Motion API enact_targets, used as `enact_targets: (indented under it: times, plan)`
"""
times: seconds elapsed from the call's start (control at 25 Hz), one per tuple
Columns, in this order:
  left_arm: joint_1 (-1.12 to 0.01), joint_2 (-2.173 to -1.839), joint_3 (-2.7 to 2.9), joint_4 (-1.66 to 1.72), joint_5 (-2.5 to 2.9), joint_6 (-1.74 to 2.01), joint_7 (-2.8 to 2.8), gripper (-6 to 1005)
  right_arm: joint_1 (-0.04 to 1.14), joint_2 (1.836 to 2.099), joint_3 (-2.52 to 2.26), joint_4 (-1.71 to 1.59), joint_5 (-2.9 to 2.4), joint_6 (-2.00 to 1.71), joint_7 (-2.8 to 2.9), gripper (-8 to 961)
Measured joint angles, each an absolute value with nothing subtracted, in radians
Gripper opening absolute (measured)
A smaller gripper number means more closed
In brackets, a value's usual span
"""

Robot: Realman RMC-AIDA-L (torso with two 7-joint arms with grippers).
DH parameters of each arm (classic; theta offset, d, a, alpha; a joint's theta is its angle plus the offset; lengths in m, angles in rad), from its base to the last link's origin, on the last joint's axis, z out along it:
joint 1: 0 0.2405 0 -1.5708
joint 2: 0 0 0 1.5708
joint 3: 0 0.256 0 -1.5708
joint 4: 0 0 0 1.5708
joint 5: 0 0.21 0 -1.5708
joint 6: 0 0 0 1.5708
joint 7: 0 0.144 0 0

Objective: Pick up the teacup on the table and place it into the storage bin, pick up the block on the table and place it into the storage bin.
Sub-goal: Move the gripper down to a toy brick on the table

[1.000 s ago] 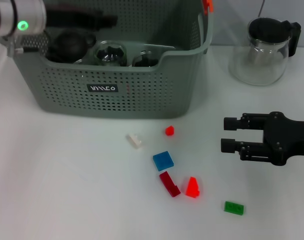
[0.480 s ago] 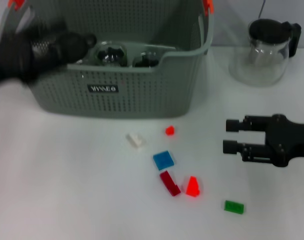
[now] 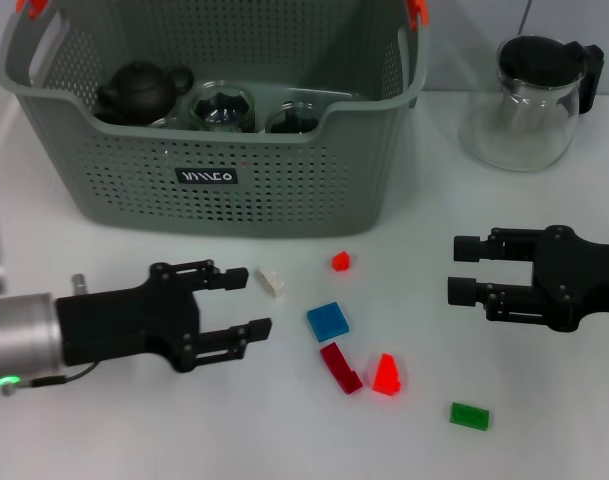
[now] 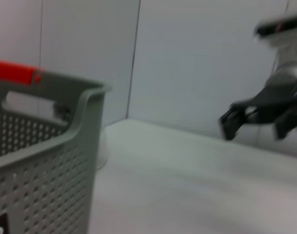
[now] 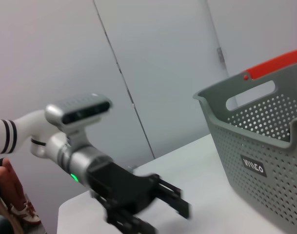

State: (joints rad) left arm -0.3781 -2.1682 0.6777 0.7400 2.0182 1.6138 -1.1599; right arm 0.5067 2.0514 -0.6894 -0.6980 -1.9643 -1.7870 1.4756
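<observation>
Green block [image 3: 468, 415] sits closest on the table [image 3: 104, 440], with two red ones and a blue block [image 3: 327, 321] just past it. Left gripper [image 3: 252, 301] hovers low beside a small white block [image 3: 270, 282], fingers spread apart, holding nothing. Right gripper [image 3: 460, 268] hangs off to the right, also spread and holding nothing. Further back is the storage bin [image 3: 284, 190] with a dark teapot [image 3: 139, 88] and glass cups inside, and a glass pitcher [image 3: 529, 100] next to it.

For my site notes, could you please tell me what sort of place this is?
Probably a robot test lab: a bare white table, plain grey wall panels, and staged props, a grey storage bin and scattered toy blocks.
</observation>
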Motion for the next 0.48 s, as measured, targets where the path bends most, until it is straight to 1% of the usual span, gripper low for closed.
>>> enact_targets:
  times: [0.16,0.48]
  plan:
    - [-0.446,-2.17,0.688,0.629,2.013,1.43,-1.11,668,0.508,2.051,-0.689,-0.698,-1.964,-1.787,1.473,656]
    - [-0.513,-2.174,0.694,0.477,1.994,1.205,-0.969,672,0.504,2.054,-0.682,-0.698,-1.963,-1.786,1.469,656]
